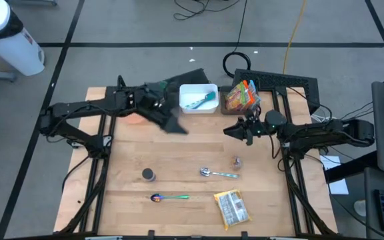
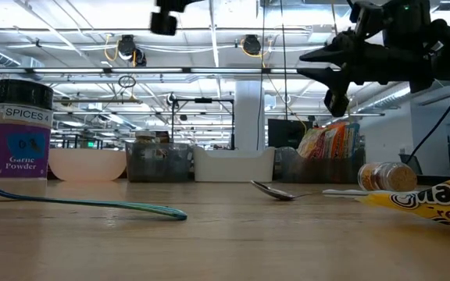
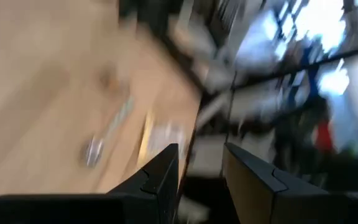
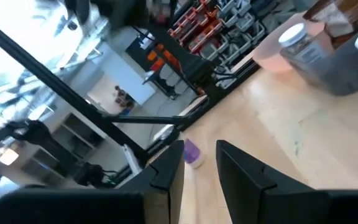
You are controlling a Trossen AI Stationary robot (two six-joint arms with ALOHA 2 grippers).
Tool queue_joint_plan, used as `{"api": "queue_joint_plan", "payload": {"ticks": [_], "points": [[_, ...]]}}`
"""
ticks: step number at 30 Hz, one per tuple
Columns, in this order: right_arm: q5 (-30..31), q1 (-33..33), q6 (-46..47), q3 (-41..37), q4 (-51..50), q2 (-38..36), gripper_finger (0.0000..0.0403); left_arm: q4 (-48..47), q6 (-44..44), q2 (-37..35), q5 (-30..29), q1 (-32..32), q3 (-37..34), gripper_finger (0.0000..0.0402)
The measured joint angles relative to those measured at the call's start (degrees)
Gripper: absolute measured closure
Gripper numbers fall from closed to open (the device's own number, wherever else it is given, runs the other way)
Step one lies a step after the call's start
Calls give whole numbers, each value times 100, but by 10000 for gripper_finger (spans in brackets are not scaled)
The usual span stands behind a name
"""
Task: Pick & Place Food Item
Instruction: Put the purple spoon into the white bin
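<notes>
A yellow food packet (image 1: 232, 207) lies flat near the table's front edge, also at the low view's right (image 2: 436, 199). My left gripper (image 1: 179, 127) hangs above the table's far middle, beside the white bin (image 1: 199, 99). Its fingers stand apart with nothing between them (image 3: 201, 149). My right gripper (image 1: 231, 131) hovers to the right of centre, pointing toward the table's left, high above the wood (image 2: 307, 66). It is open and holds nothing (image 4: 199, 144). Both grippers are far from the packet.
On the wood lie a garlic powder jar (image 1: 149, 175), a metal spoon (image 1: 219, 173), a small jar on its side (image 1: 237, 162) and a green-handled spoon (image 1: 169, 197). Snack bags (image 1: 242, 97) stand at the back right. A pink bowl (image 1: 135, 119) sits under my left arm.
</notes>
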Motion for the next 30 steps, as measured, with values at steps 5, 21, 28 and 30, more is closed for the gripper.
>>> {"api": "queue_joint_plan", "payload": {"ticks": [5,21,28,30], "points": [[1,26,878,-2,225,2,318,-1788,893,-228,147,-340,-2,270],[1756,1142,1691,707,1790,116,241,-2792,222,-511,-1876,-2792,-2,270],[370,1151,436,1784,-708,120,184,-2316,-1617,-507,-3182,-3904,-2,270],[65,1203,-76,1977,-1411,122,177,-2277,-2138,-507,-3604,-4236,-2,270]]}}
